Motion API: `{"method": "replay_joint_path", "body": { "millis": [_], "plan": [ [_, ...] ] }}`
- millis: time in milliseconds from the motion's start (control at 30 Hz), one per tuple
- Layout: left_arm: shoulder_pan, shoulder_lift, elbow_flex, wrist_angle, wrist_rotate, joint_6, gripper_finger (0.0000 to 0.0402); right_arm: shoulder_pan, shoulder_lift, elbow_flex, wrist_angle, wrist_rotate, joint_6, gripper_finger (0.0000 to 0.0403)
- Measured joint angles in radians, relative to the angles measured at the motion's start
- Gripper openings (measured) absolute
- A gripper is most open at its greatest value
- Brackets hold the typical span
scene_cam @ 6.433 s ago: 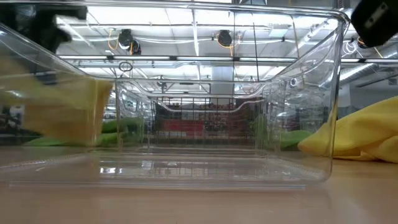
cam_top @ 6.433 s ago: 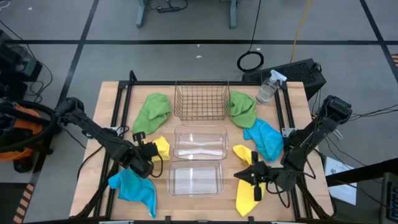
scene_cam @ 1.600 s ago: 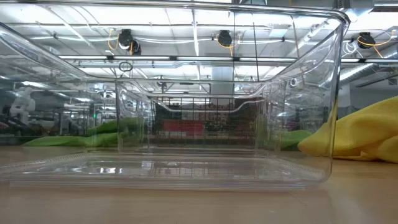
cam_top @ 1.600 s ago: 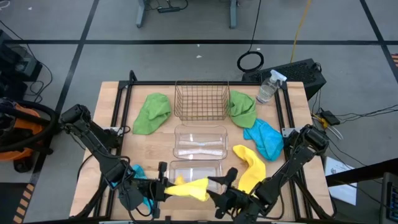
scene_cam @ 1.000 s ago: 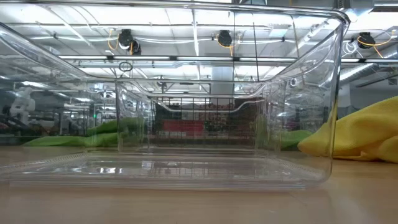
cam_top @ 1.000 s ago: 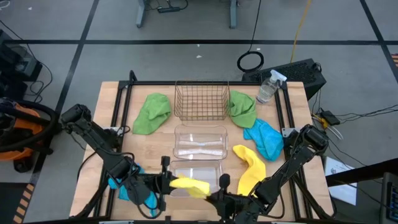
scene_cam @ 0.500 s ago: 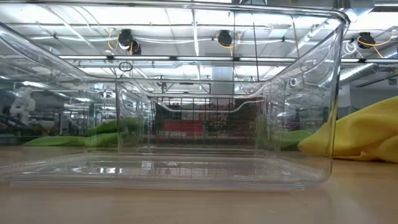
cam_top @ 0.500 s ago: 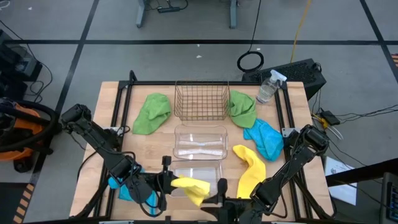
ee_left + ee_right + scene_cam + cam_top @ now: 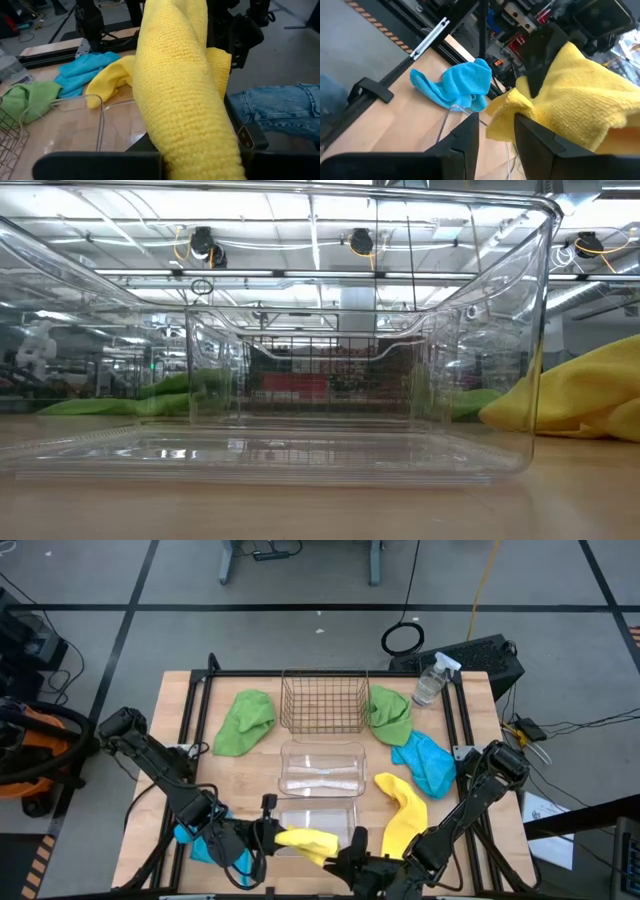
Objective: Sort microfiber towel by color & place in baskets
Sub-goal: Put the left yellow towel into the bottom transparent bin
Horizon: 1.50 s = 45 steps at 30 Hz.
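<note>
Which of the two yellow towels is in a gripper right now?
The yellow microfiber towel over the near clear plastic basket, pinched by the left gripper; the other lies loose.

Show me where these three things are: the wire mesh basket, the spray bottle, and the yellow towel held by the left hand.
wire mesh basket (image 9: pixel 323 702): high view, on its mesh floor.
spray bottle (image 9: pixel 431 683): high view, on its clear body.
yellow towel (image 9: pixel 304 840): high view, on the middle of the hanging cloth.
</note>
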Motion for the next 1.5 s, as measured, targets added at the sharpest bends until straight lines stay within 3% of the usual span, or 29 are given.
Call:
{"method": "replay_joint_path", "body": {
  "millis": [167,367,567,733,900,1033,1167,1500],
  "plan": [
    [0.002,0.021,0.001,0.008,0.0,0.0,0.0037,-0.002,0.0,0.0,0.007,0.028,-0.003,0.0114],
    [0.003,0.053,0.001,0.146,0.013,0.015,0.0038,0.002,0.0,0.0,0.052,0.103,0.021,0.0114],
    [-0.001,0.053,0.001,0.161,0.016,0.027,0.0038,0.019,0.0,0.0,0.159,0.153,0.016,0.0114],
    [-0.016,0.053,0.001,0.167,0.021,0.035,0.0038,0.045,0.0,0.0,0.185,0.204,0.043,0.0114],
    [-0.026,0.053,0.001,0.193,0.025,0.038,0.0038,0.063,0.0,0.0,0.201,0.326,0.036,0.0114],
    [-0.026,0.053,0.001,0.213,0.028,0.062,0.0038,0.066,0.0,0.0,0.202,0.338,0.015,0.0116],
    [-0.026,0.053,0.001,0.214,0.028,0.082,0.0038,0.076,0.0,0.0,0.191,0.335,0.017,0.0149],
    [-0.025,0.053,0.001,0.216,0.029,0.088,0.0038,0.102,0.0,0.0,0.24,0.44,-0.036,0.0305]
  ]
}}
